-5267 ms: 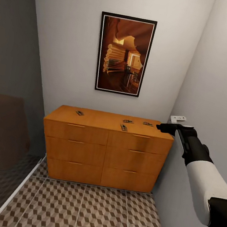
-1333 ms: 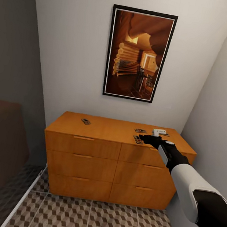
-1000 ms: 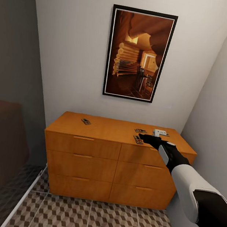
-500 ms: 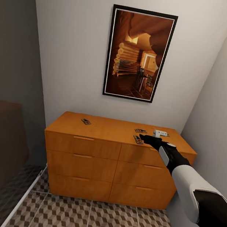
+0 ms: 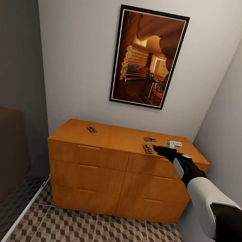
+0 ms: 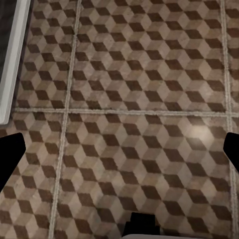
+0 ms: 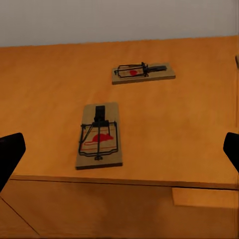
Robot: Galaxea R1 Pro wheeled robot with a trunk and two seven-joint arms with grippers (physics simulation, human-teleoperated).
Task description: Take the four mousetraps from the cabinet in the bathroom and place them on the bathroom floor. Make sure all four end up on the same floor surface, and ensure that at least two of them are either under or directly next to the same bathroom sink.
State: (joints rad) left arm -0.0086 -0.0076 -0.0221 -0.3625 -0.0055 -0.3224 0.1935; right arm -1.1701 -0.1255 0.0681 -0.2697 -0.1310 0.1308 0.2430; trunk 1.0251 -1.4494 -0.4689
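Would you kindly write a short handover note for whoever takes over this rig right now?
Right gripper: open, empty, hovering over the top of the low orange-brown wooden cabinet, jaws spread toward the nearest small flat wooden mousetrap.
Left gripper: jaws open, empty, pointing down at the cube-patterned tiled floor.
Mousetraps: three show on the cabinet top, the nearest by the front edge, a second behind it, a third toward the left end. I cannot place the fourth.
Done: nothing moved to the floor.
Left: grasp each trap and place all four on the floor, two by the sink.
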